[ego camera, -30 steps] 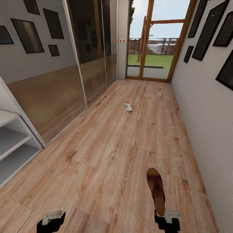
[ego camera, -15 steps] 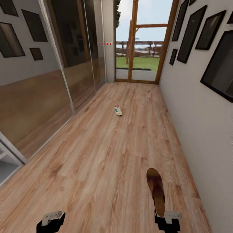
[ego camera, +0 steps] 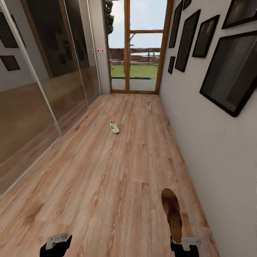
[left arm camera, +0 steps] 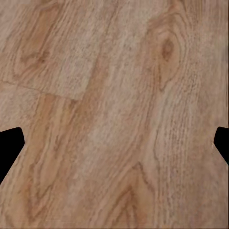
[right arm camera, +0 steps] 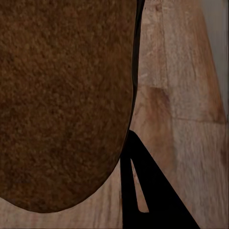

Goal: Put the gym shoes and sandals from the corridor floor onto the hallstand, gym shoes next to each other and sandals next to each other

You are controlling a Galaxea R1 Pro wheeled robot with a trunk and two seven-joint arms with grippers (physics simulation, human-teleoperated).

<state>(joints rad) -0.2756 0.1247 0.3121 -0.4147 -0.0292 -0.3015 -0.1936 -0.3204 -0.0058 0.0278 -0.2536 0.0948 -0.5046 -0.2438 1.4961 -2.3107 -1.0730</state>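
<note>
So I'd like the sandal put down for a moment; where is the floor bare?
The corridor floor is bare between the mirrored sliding doors and the right wall, and under the left gripper. Only one gym shoe lies far ahead. It is tightest by the right wall, where the right gripper holds the sandal.

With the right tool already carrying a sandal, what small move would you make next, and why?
Probably roll forward toward the gym shoe: it lies alone on the corridor floor ahead, the left tool is open and empty, and the right tool holds the sandal.
</note>
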